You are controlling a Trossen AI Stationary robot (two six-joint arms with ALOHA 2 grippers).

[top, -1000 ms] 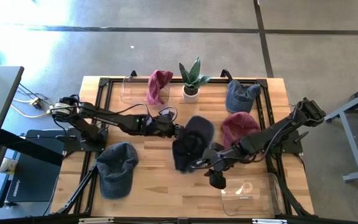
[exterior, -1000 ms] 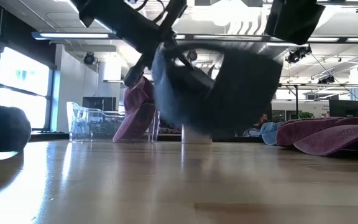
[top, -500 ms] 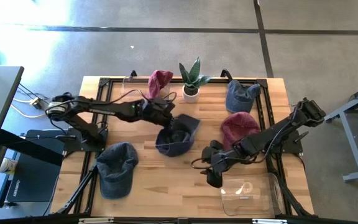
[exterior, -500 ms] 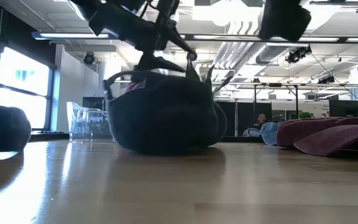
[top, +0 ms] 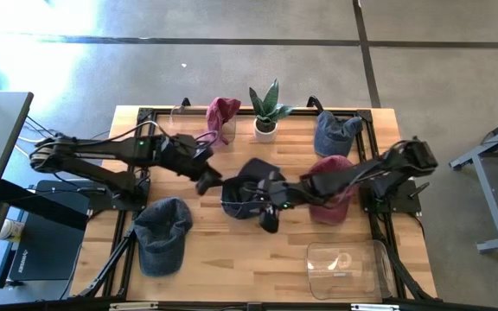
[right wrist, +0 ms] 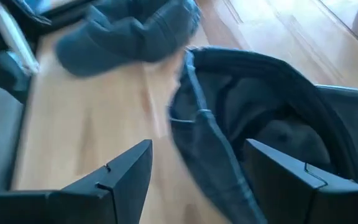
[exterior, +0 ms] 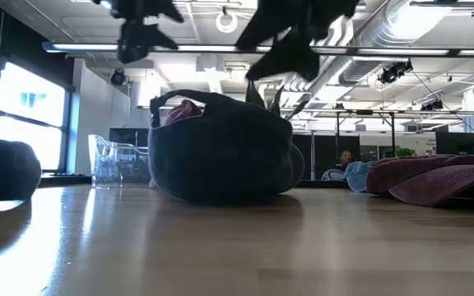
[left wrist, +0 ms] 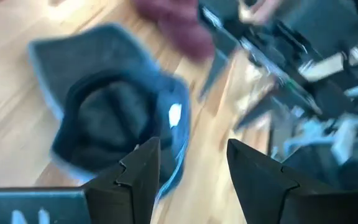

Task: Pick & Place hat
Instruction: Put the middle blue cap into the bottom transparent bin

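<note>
**Supervisor:** Where is the hat sitting, and what are the arms doing?

**Operator:** I am seeing the dark hat lying upturned at the middle of the tabletop, opening facing up, touching neither arm. I am reading the left end effector just to its left with the jaws apart and nothing between them. The right end effector is hovering at the hat's near right edge, jaws also spread and empty; in its wrist view I am looking straight past the fingers into the crown.

**Supervisor:** How are you expecting it to handle?

**Operator:** I am judging it as light, soft fabric. The crown is slumping under its own weight, so it will be folding and sagging once lifted, not holding shape. The brim is looking like the stiffest part.

**Supervisor:** Where are you planning the grasp?

**Operator:** I am favouring a pinch on the rim of the crown or on the brim, one jaw inside and one outside. A grip on loose crown cloth is risking a slip or a dragged hat. I am also watching the maroon hat lying near on the right.
</note>
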